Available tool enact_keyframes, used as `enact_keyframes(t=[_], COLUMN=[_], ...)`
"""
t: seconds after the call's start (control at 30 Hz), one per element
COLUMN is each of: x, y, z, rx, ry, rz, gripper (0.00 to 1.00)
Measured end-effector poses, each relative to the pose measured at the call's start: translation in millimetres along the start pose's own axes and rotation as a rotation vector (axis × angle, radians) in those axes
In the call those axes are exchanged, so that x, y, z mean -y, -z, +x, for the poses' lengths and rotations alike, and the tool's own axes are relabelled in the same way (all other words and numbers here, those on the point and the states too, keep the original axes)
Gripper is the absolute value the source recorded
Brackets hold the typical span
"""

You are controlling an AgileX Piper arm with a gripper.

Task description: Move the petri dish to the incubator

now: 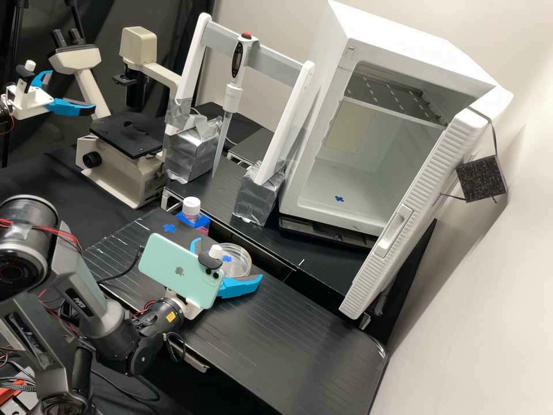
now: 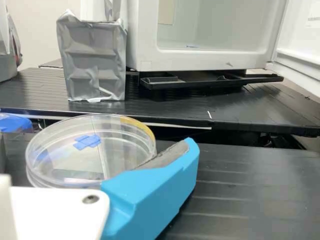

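Tool (image 1: 231,259) open, petri dish (image 1: 237,265) between fingers (image 1: 239,287)

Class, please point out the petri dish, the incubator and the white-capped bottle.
Petri dish (image 2: 86,157): wrist view, on its clear top.
Incubator (image 1: 390,141): high view, on its pale inside wall.
Bottle (image 1: 191,206): high view, on its cap.

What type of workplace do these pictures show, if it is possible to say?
It looks like a laboratory, probably for biology: there is a microscope, a pipette held upright, and a clear round petri dish near the robot's gripper.
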Motion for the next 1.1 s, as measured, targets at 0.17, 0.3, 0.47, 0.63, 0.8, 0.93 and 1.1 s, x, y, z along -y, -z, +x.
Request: enact_keyframes(t=[0.17,0.3,0.47,0.63,0.8,0.93,1.1], x=[-0.3,-1.0,-0.7,-0.6,-0.1,0.0,0.0], y=[-1.3,-1.5,-2.0,-2.5,-1.2,-0.9,-0.9], z=[1.0,1.0,1.4,1.6,2.1,2.2,2.2], rx=[0.008,0.009,0.01,0.012,0.002,-0.001,-0.001], ry=[-0.011,-0.018,-0.017,-0.017,-0.016,-0.015,-0.015], rz=[0.001,-0.002,0.003,0.007,0.007,0.007,0.007], gripper=[0.0,0.0,0.0,0.0,0.0,0.0,0.0])
